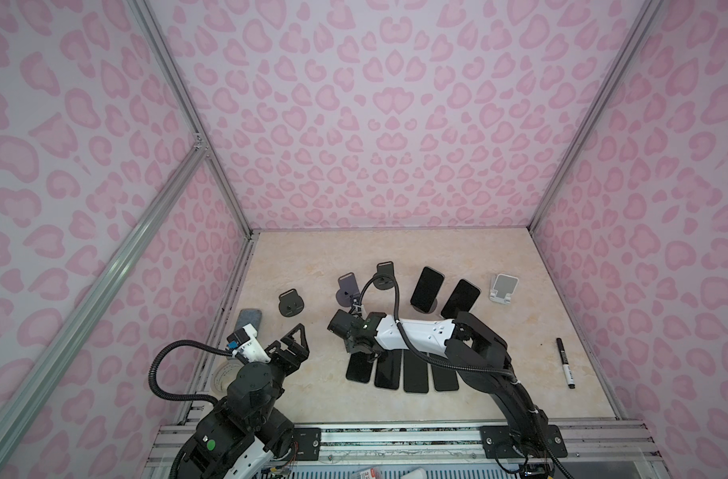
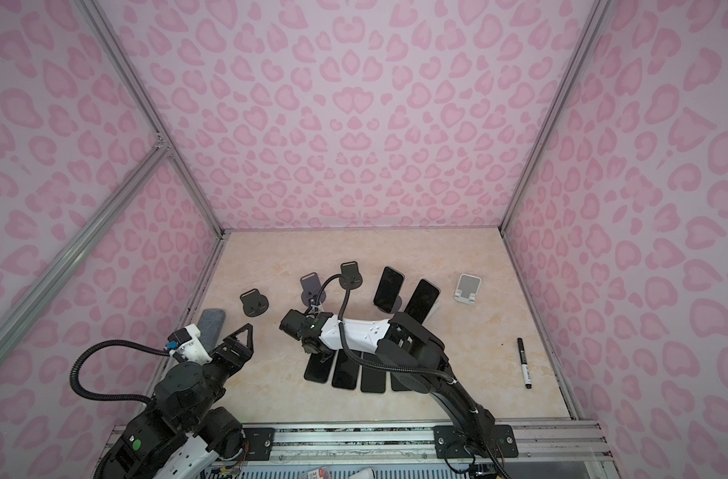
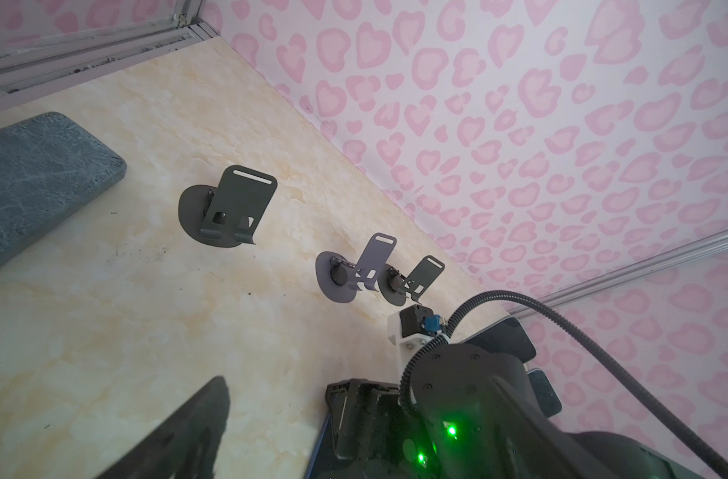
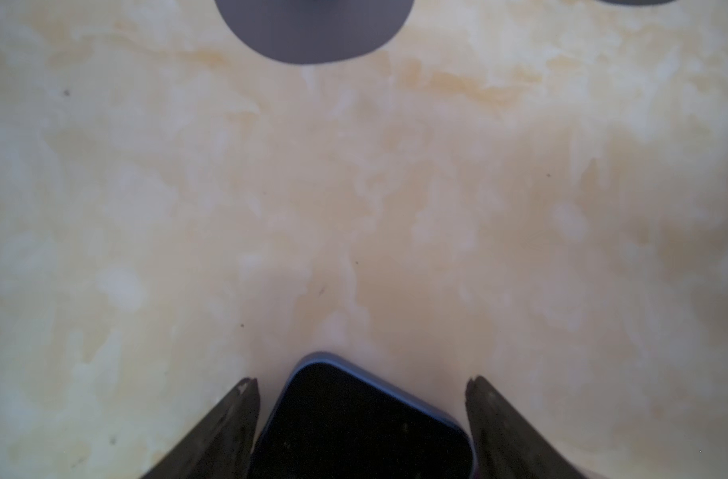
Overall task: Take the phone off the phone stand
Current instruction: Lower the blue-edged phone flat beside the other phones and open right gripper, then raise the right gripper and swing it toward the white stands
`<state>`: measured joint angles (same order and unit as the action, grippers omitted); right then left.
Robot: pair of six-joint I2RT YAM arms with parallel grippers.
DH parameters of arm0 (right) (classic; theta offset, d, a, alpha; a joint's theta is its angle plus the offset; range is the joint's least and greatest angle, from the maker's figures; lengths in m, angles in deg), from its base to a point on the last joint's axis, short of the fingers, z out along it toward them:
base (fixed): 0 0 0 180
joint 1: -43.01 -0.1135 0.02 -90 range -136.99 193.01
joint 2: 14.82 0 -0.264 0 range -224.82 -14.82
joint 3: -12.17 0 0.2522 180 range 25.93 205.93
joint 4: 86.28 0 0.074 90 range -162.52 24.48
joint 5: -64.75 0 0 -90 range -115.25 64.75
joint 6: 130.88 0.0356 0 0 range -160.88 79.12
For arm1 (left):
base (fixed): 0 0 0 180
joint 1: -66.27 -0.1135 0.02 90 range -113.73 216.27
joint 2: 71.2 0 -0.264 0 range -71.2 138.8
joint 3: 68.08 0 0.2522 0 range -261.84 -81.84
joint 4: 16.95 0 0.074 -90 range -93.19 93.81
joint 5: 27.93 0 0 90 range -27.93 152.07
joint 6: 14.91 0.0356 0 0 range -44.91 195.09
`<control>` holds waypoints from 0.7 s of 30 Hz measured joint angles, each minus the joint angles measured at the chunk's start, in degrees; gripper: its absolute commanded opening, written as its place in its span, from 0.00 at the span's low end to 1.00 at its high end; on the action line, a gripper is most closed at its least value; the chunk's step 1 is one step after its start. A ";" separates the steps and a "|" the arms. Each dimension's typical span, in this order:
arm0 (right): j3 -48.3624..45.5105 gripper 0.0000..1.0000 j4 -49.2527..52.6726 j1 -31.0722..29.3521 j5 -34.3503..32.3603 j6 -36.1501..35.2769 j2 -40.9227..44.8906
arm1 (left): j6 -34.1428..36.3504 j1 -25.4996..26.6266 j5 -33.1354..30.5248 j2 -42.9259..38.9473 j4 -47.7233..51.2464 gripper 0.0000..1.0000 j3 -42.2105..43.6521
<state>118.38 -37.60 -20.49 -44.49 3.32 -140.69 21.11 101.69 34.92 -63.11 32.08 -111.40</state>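
Phone screens are all dark, and no brand or writing can be read on them in any view. The leftmost phone (image 1: 359,370) of a near row of four lies flat on the table (image 1: 320,394), screen up and off any stand. Its long axis runs near to far with the far end leaning slightly right, and that far end sits under the right gripper (image 4: 361,378). In the right wrist view a rounded corner of this phone lies between the two fingers (image 4: 229,423). They stand apart on either side, very close to its edges, and I cannot tell whether they press on it. The other three flat phones (image 1: 415,371) lie just beside it on the right, parallel to it and partly under the right arm.

Farther back, two upright phones (image 1: 426,289) lean on stands side by side, screens toward the near side, tops tilted far and slightly right. Left of them are a far black stand (image 1: 385,275), a purple stand (image 1: 347,290) and a left black stand (image 1: 291,305), all empty. A white stand (image 1: 504,288) at far right is empty too.

A marker (image 1: 565,363) lies near the right wall, long axis near to far; the print on its white label is too small to read. The left gripper (image 1: 295,344) hovers at near left, fingers spread wide, holding nothing.
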 measured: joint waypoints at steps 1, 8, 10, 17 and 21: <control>-0.48 0.81 -0.09 -0.22 0.00 0.00 0.37 | 0.00 0.00 0.20 0.68 -0.26 0.97 0.00; -0.72 0.83 -1.90 -0.70 2.16 -1.29 1.57 | -0.09 -0.02 2.29 5.77 -1.05 0.97 -0.81; -0.48 0.84 -2.14 -0.07 2.95 -1.95 2.84 | -0.20 -0.02 2.84 6.67 -1.27 0.97 -1.18; -0.90 0.85 -3.50 1.79 0.83 -5.73 14.10 | -0.42 -0.02 4.13 7.98 -2.29 0.97 -1.42; -7.74 0.85 -3.96 2.67 -3.96 -6.49 24.65 | -0.83 -0.02 4.70 8.50 -2.38 0.98 -1.09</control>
<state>110.64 -41.56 -17.83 -48.45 -3.17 -116.03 20.28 101.66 39.62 -54.60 29.70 -112.49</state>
